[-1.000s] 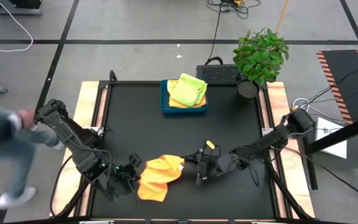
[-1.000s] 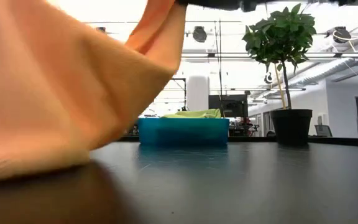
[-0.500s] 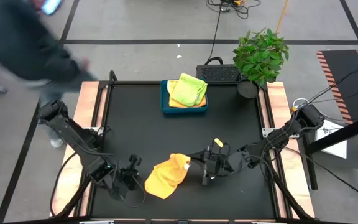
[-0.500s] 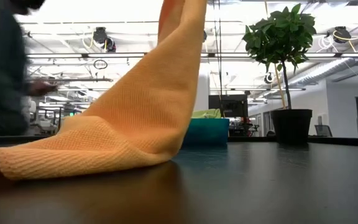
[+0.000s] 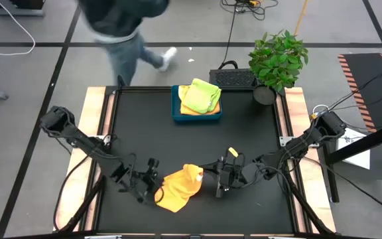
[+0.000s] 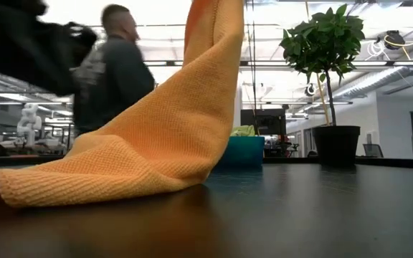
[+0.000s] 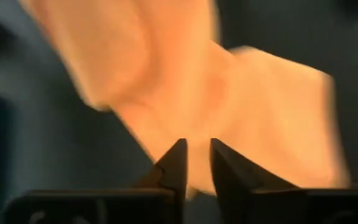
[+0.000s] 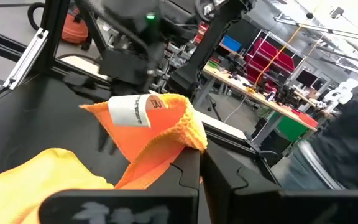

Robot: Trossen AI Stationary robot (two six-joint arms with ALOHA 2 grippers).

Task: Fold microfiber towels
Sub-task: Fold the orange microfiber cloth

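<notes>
An orange microfiber towel (image 5: 178, 188) lies bunched on the black table near its front middle, and its right end is raised. My right gripper (image 5: 209, 174) is shut on that raised end. In the low view the towel (image 6: 142, 136) climbs from the table out of the picture's top. My left gripper (image 5: 152, 188) is low beside the towel's left edge; its fingers (image 7: 180, 163) stand almost together with nothing between them, pointing at the towel (image 7: 260, 118). I cannot tell whether it touches the towel. Lime green and orange towels (image 5: 200, 95) lie in a blue tray (image 5: 176, 114). My right gripper pinches the towel's raised edge (image 8: 188, 142) between its two fingers, close to the white label (image 8: 132, 111). The fingers come roughly level from the table's right. The held end is up, and the towel slopes down slack to its lower part (image 6: 63, 179) on the table.
A potted plant (image 5: 277, 61) stands at the far right corner. A person (image 5: 121, 23) walks past beyond the far edge and also shows in the low view (image 6: 113, 72). Wooden side strips (image 5: 93, 113) flank the table. Bare black tabletop (image 5: 197, 143) lies between the tray and the grippers.
My right gripper has gone up and a little toward the table's right with the towel's end. The towel was drawn after it, and its left part dropped onto the table. My left gripper has gone right, toward the towel's left edge. A person has walked from the left to beyond the far edge.
</notes>
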